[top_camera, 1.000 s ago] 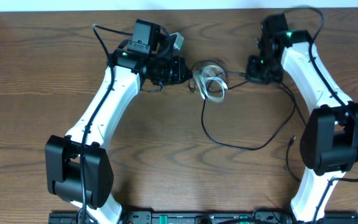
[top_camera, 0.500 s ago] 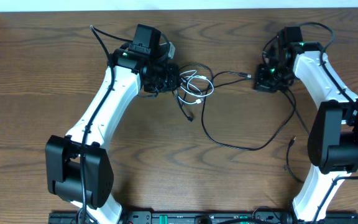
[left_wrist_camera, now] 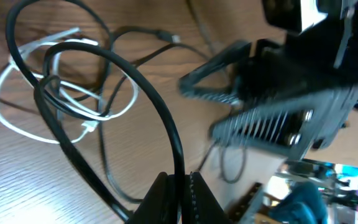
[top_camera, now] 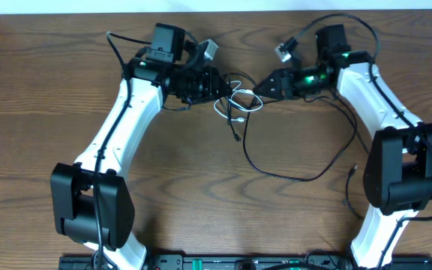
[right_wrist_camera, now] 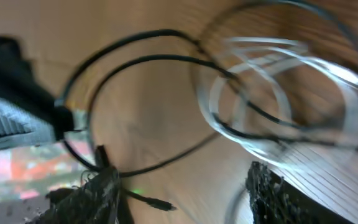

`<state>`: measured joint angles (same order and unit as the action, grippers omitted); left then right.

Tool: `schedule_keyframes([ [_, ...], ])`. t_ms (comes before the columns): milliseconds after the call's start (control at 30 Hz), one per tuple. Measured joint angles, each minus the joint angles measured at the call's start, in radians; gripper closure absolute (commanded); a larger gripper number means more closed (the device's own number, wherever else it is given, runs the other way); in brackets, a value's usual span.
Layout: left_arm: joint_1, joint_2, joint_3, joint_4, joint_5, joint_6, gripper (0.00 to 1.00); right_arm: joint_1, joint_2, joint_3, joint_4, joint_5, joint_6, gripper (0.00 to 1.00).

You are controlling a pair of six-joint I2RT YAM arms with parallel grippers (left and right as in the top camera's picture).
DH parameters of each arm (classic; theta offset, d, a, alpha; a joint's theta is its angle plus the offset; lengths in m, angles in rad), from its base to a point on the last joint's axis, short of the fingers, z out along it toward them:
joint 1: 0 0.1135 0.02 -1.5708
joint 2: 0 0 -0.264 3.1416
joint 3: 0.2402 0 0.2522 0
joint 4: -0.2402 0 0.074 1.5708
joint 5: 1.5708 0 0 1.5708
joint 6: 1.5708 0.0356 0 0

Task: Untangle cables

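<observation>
Two sorts of cable were recorded, entangled, at the far middle of the desk (top_camera: 201, 187): a white cable (top_camera: 237, 103) in loose loops, and a black cable (top_camera: 295, 178) threaded through it and trailed toward the near side. The left hand (left_wrist_camera: 180, 186) was found clamped on a black cable loop. The right hand (top_camera: 263, 85) was found with fingers apart, nothing held, just beside the white cable. The task was judged barely begun: white was not yet freed from black.

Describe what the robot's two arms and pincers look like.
Both the left arm and right arm have white shells, bulky black joint housings and thin black wiring along them. A green light glows on the right arm. The left pincer and right pincer are black; the right's pads are ribbed.
</observation>
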<state>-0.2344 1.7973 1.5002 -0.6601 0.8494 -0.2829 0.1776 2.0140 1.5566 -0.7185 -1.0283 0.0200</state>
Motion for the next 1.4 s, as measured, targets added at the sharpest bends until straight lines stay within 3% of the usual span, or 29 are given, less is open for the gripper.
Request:
schedule_keyframes([
  [567, 0.044, 0.000, 0.000, 0.138, 0.087, -0.257, 0.93, 0.152, -0.005, 0.000, 0.234, -0.082, 0.071, 0.39],
  [700, 0.044, 0.000, 0.000, 0.148, 0.088, -0.301, 0.93, 0.152, -0.005, 0.000, 0.283, -0.082, 0.117, 0.51],
  [833, 0.044, 0.000, 0.000, 0.151, 0.084, -0.325, 0.93, 0.158, -0.005, 0.000, 0.316, -0.062, 0.186, 0.74],
  [900, 0.048, 0.002, 0.000, 0.152, 0.074, -0.331, 0.93, 0.166, -0.006, 0.000, 0.320, -0.034, 0.238, 0.81],
  [1067, 0.051, 0.015, 0.000, 0.154, 0.056, -0.342, 0.93, 0.182, -0.014, 0.000, 0.320, 0.033, 0.332, 0.85],
  [1167, 0.051, 0.015, 0.000, 0.154, 0.046, -0.343, 0.93, 0.185, -0.016, 0.000, 0.320, 0.041, 0.356, 0.99],
  [1400, 0.051, 0.016, 0.000, 0.132, 0.026, -0.299, 0.92, 0.187, -0.022, 0.000, 0.298, 0.076, 0.374, 0.99],
])
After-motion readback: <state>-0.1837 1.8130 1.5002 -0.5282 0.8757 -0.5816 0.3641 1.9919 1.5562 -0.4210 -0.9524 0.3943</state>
